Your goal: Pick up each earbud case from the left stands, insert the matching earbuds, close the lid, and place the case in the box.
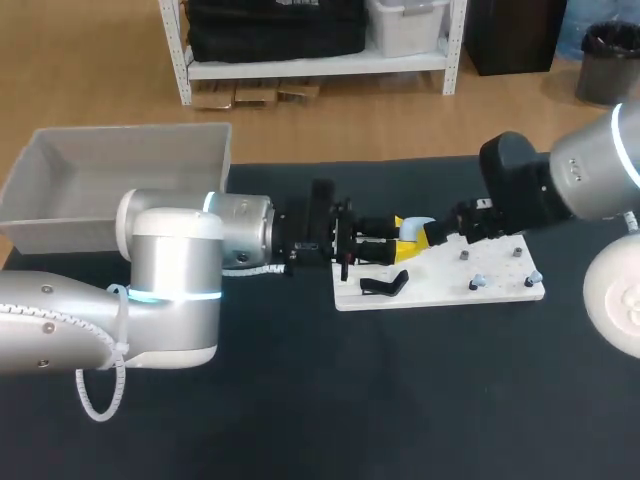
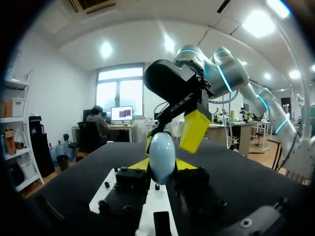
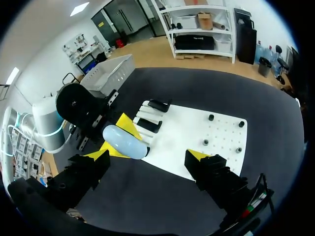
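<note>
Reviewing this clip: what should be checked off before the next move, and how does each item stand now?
1. Left pincer shut on the light blue earbud case: ok.
2. Right pincer open, fingers not gripping the case: ok.
3. Case lid open for the earbuds: not ok, it looks shut.
4. Earbuds ready on the white board: cannot tell, too small.
5. Gray box on the table beyond the left arm: ok.

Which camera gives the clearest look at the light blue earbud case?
The right wrist view: the whole earbud case shows lengthwise, gripped in the left claw. The left wrist view shows it close but end-on; the head view shows only a small pale patch of it.
</note>
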`<action>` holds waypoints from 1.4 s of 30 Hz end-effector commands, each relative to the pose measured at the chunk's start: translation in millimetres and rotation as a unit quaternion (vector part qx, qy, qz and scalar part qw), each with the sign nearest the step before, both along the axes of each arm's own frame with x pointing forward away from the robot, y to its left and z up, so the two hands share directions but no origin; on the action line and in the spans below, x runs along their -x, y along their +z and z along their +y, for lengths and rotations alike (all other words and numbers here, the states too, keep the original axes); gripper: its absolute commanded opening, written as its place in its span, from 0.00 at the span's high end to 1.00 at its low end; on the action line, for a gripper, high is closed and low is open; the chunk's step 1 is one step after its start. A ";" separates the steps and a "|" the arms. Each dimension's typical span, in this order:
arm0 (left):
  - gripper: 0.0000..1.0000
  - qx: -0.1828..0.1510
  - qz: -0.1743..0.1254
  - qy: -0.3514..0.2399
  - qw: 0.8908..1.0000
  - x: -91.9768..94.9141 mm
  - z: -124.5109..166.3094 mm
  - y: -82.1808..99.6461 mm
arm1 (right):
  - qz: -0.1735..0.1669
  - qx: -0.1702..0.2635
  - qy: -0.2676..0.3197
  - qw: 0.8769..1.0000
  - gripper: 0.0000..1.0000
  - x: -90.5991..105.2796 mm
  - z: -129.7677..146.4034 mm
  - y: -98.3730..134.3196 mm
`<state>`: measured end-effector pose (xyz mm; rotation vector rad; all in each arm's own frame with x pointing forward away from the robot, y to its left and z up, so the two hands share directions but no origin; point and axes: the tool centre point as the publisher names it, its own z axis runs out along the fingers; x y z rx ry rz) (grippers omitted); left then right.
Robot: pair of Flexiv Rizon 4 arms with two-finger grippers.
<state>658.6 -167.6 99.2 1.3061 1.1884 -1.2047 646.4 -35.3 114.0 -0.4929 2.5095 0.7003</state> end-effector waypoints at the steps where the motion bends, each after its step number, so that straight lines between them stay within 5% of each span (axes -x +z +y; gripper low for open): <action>1: 1.00 0.000 0.000 -0.001 1.000 -1.0 0.1 -0.4 | -0.001 -0.001 0.000 1.000 0.00 -1.4 -0.7 -0.2; 30: 1.00 0.000 0.000 -0.001 1.000 -1.0 0.1 -0.4 | -0.013 0.010 -0.009 1.000 0.00 -8.4 -0.7 9.9; 42: 1.00 0.000 0.000 -0.001 1.000 -1.0 0.1 -0.4 | -0.019 0.009 -0.002 1.000 0.00 7.1 -1.0 18.6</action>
